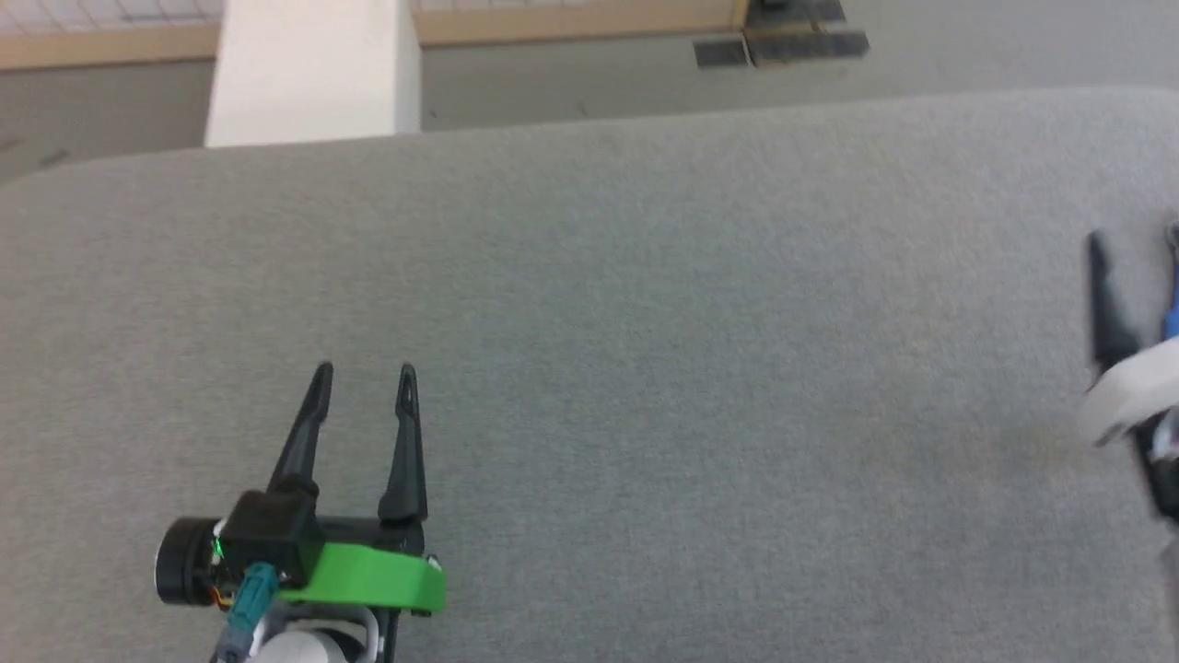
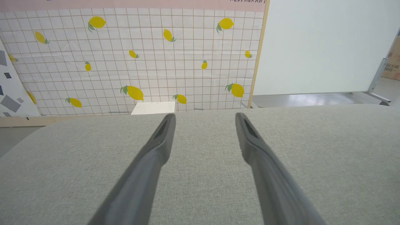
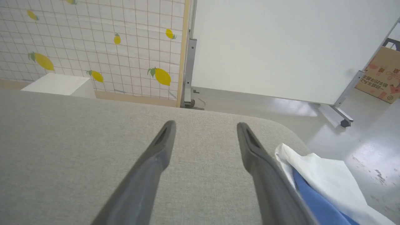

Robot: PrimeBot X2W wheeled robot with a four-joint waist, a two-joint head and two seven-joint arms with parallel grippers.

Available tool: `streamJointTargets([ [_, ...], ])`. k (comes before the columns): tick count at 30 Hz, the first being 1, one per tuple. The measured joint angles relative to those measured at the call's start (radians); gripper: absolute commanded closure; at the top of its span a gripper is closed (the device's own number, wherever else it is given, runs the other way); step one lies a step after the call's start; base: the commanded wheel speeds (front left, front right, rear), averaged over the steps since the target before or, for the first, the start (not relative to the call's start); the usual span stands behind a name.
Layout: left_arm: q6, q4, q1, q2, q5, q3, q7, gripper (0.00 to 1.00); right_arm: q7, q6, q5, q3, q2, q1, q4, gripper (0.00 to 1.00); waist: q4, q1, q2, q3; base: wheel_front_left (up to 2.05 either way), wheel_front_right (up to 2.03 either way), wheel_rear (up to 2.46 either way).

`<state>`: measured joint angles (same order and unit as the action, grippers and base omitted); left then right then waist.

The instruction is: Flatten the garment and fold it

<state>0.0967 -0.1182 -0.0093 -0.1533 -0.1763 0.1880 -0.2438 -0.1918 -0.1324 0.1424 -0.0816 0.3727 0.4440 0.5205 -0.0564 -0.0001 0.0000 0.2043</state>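
Dark capitals run along the pink band (image 2: 125, 3) above the lemon-patterned wall panel (image 2: 156, 62). The frame's top edge cuts through them. From their lower halves I make out what looks like "RESTAURANT". The cardboard box (image 3: 381, 76) on the floor carries dark print and red pictures, too small and blurred for me to read.

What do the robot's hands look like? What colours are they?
The left gripper has two long, pointed black fingers, a bright green bracket, a round black camera and a teal plug. The right gripper, blurry here, has the same black fingers and a white wrist.
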Motion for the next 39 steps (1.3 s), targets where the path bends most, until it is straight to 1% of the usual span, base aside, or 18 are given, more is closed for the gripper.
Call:
streamJointTargets([
  [1,0.000,0.006,0.005,0.002,0.000,0.000,-0.001,0.00,0.011,0.000,-0.026,-0.021,-0.032,-0.032,-0.042,0.00,0.006,0.0000,0.0000,-0.011,0.00,0.00,0.00],
  [4,0.010,0.015,0.017,0.016,-0.001,-0.004,-0.006,0.00,0.040,0.000,-0.108,-0.095,-0.155,-0.145,-0.200,0.00,0.029,0.0000,0.0000,-0.051,0.00,0.00,0.00],
  [7,0.010,0.024,0.033,0.027,-0.001,-0.002,-0.009,0.00,0.057,0.000,-0.163,-0.133,-0.253,-0.242,-0.318,0.00,0.049,0.0000,0.0000,-0.086,0.00,0.00,0.00],
  [10,0.010,0.031,0.048,0.029,-0.001,-0.008,-0.010,0.00,0.061,0.000,-0.191,-0.155,-0.305,-0.325,-0.392,0.00,0.068,0.0000,0.0000,-0.119,0.00,0.00,0.00],
  [15,0.010,0.030,0.083,0.033,0.020,-0.010,-0.013,0.00,0.035,0.000,-0.198,-0.159,-0.319,-0.432,-0.441,0.00,0.091,0.0000,0.0000,-0.170,0.00,0.00,0.00],
  [17,0.008,0.031,0.103,0.035,0.031,-0.007,-0.013,0.00,0.018,0.000,-0.180,-0.148,-0.319,-0.468,-0.435,0.00,0.097,0.0000,0.0000,-0.189,0.00,0.00,0.00],
  [21,0.005,0.041,0.142,0.036,0.052,-0.003,-0.013,0.00,-0.013,0.000,-0.181,-0.114,-0.320,-0.509,-0.419,0.00,0.100,0.0000,0.0000,-0.224,0.00,0.00,0.00],
  [24,0.005,0.043,0.173,0.048,0.066,-0.002,-0.013,0.00,-0.020,0.000,-0.168,-0.088,-0.322,-0.535,-0.397,0.00,0.096,0.0000,0.0000,-0.250,0.00,0.00,0.00],
  [29,0.004,0.042,0.208,0.060,0.069,-0.009,-0.013,0.00,-0.026,0.000,-0.166,-0.075,-0.322,-0.562,-0.386,0.00,0.090,0.0000,0.0000,-0.285,0.00,0.00,0.00],
  [32,-0.014,0.044,0.218,0.060,0.069,-0.016,-0.013,0.00,-0.026,0.000,-0.166,-0.075,-0.322,-0.567,-0.386,0.00,0.087,0.0000,0.0000,-0.297,0.00,0.00,0.00],
  [35,-0.043,0.055,0.217,0.060,0.069,-0.012,-0.013,0.00,-0.026,0.000,-0.166,-0.075,-0.322,-0.567,-0.386,0.00,0.084,0.0000,0.0000,-0.298,0.00,0.00,0.00],
  [39,-0.057,0.069,0.211,0.062,0.071,-0.010,-0.013,0.00,-0.026,0.000,-0.166,-0.072,-0.322,-0.567,-0.386,0.00,0.081,0.0000,0.0000,-0.287,0.00,0.00,0.00],
])
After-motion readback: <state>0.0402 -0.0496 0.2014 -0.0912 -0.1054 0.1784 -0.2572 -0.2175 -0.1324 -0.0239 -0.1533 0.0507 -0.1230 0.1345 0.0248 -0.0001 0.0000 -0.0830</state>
